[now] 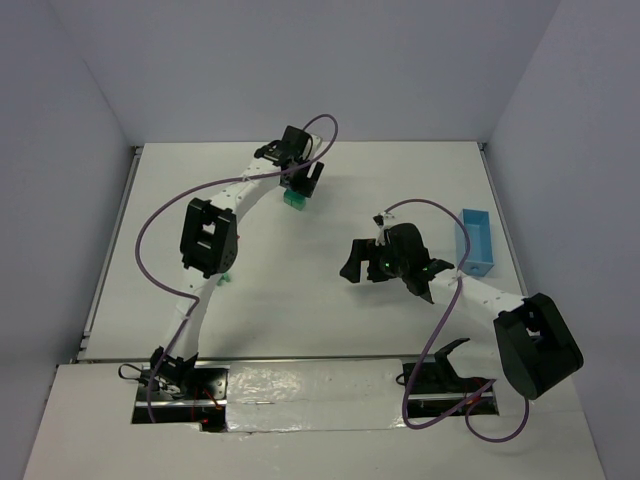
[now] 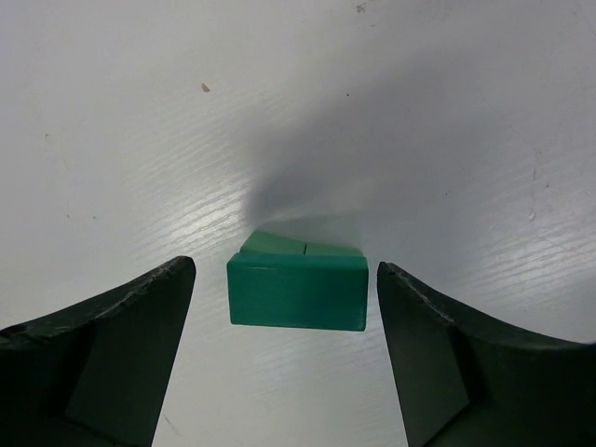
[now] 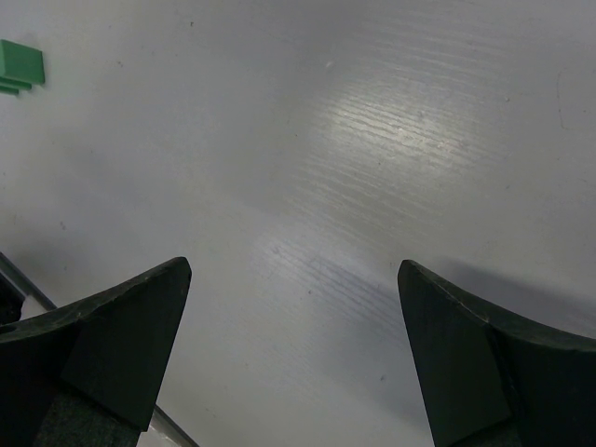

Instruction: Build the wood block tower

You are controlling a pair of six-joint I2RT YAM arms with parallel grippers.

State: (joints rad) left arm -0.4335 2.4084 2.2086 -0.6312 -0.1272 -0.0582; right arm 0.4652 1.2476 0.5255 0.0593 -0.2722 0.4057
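Note:
A small green stack (image 2: 298,293), a green brick lying across two green blocks, stands on the white table. My left gripper (image 2: 284,307) is open, one finger on each side of the stack with a gap on both sides. In the top view this gripper (image 1: 301,186) is at the far middle of the table, over the green stack (image 1: 293,201). My right gripper (image 3: 293,317) is open and empty over bare table, right of centre in the top view (image 1: 372,268). Another green block (image 3: 20,65) lies far off at the left, by the left arm (image 1: 226,278). The red wedge is mostly out of view.
A light blue tray (image 1: 477,240) stands at the right edge of the table. The left arm's elbow (image 1: 208,236) hangs over the left side. Purple cables loop above both arms. A taped strip (image 1: 320,385) runs along the near edge.

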